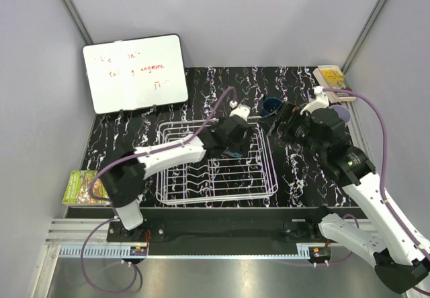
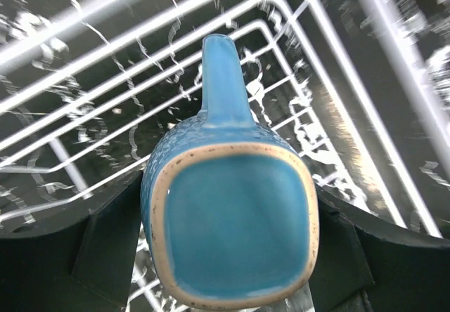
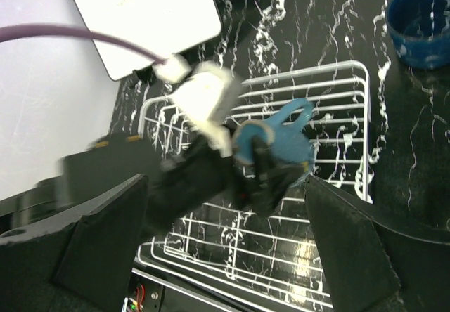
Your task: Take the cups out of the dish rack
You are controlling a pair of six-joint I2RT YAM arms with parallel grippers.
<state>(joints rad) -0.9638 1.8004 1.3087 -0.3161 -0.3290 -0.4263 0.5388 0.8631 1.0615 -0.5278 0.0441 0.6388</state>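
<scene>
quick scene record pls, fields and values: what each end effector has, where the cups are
left end effector: shut on teal-blue cup, over the dish rack
right end effector: open, empty, right of the rack
dark blue cup: upright on the table, outside the rack near its far right corner
other cups in rack: none visible, though part of it is hidden

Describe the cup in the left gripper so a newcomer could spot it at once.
Find the white wire dish rack mid-table. Over its far right part the left gripper clamps a teal-blue mug, paler than the dark blue cup outside the rack.
</scene>
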